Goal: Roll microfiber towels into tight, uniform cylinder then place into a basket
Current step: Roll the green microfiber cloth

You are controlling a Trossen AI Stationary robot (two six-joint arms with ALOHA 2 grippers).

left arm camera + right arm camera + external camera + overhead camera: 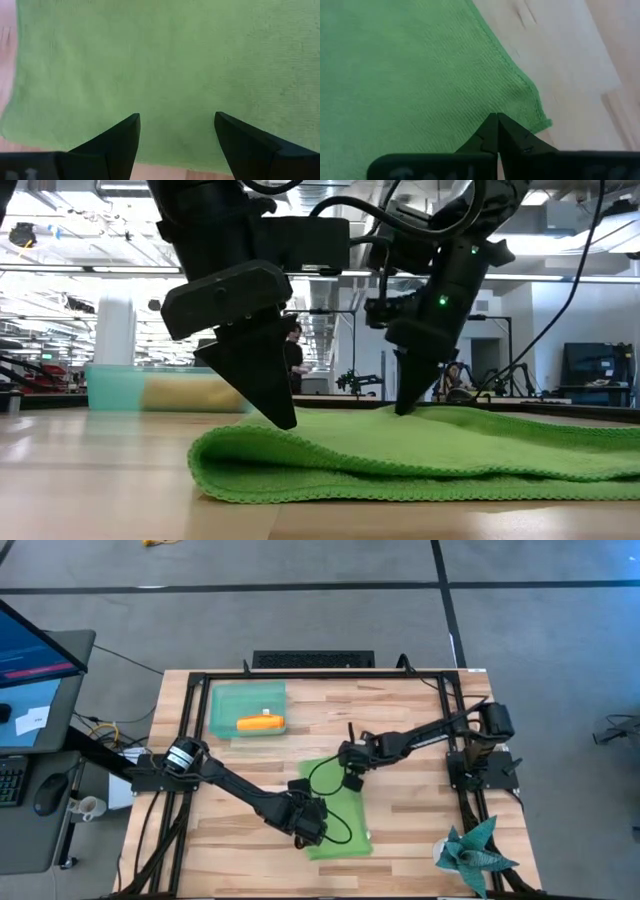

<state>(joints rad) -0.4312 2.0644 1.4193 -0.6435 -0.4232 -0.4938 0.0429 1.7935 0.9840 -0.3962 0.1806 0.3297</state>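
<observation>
While a teal star (476, 852) sits at the table's (420, 820) corner, right jaws are shut over the folded lime-green towel (340, 815); left jaws gape.

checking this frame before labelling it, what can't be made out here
- High view: the left tool and right tool tips are hidden by their own arms over the green towel.
- Right wrist view: the shut fingers meet at the towel's corner; whether cloth is pinched is unclear.
- Low view: the basket and the orange towel are blurred.
</observation>
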